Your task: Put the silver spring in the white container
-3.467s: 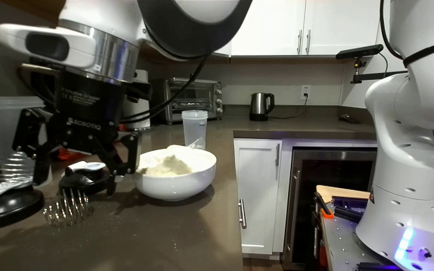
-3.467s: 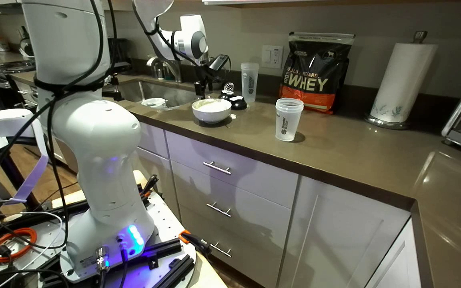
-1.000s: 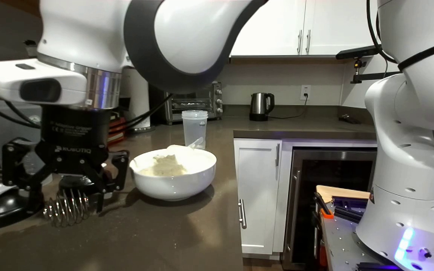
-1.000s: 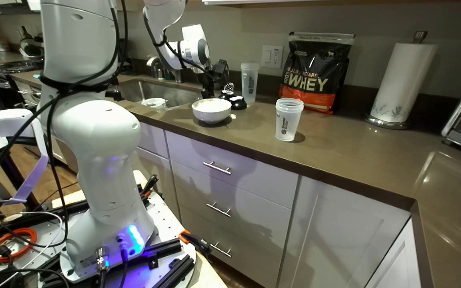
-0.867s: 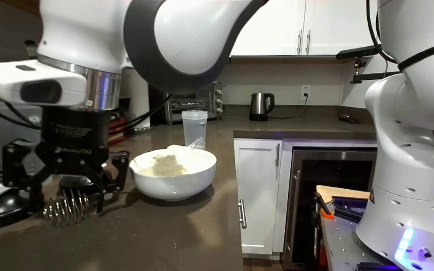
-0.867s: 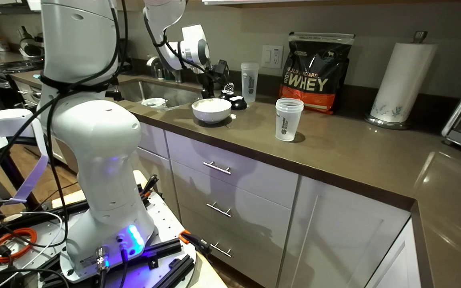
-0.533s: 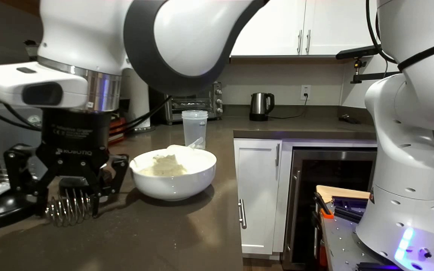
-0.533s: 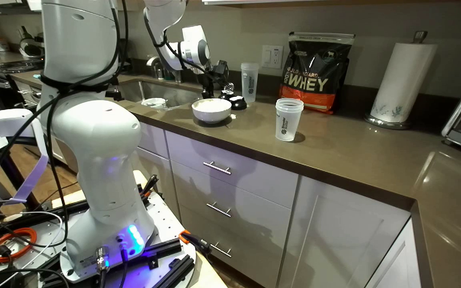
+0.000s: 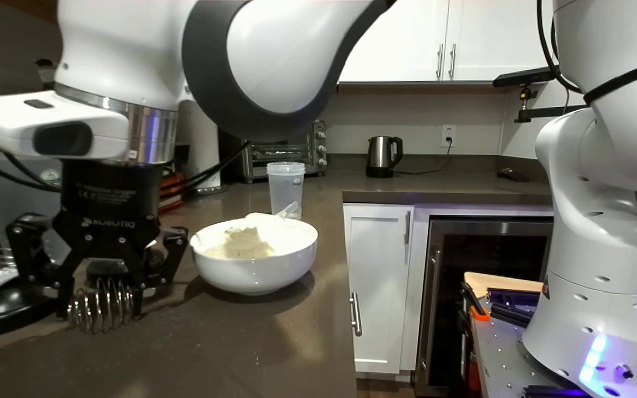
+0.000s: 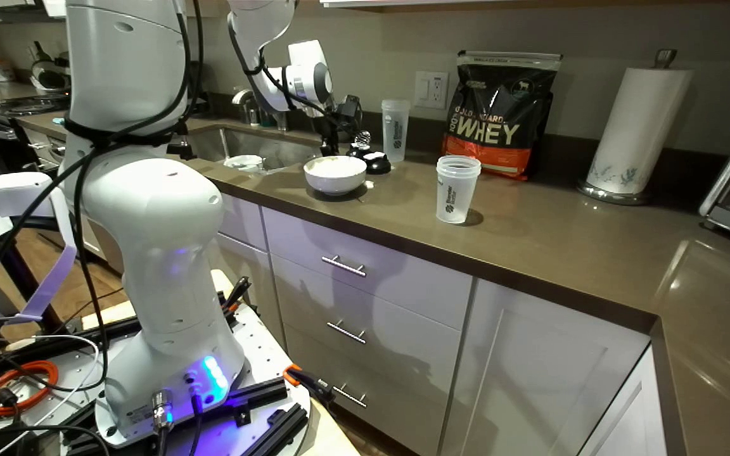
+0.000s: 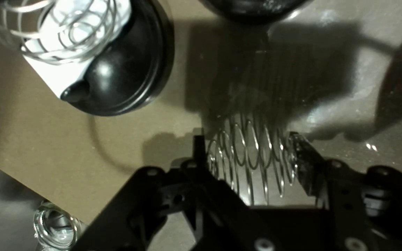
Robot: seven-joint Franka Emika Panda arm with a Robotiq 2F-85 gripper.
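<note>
Claw [image 11: 246, 150] pinching the spring [image 11: 252, 166] from both sides, lower centre of the wrist frame, on the desk [image 9: 202, 354]. We'd squeeze lightly so coils don't spring out, lift straight, then clear the bowl [image 9: 255, 273] rim, left of centre in an exterior view.

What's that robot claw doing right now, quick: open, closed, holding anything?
Gripper: closed on the silver spring, which is pinched between its jaws.
</note>
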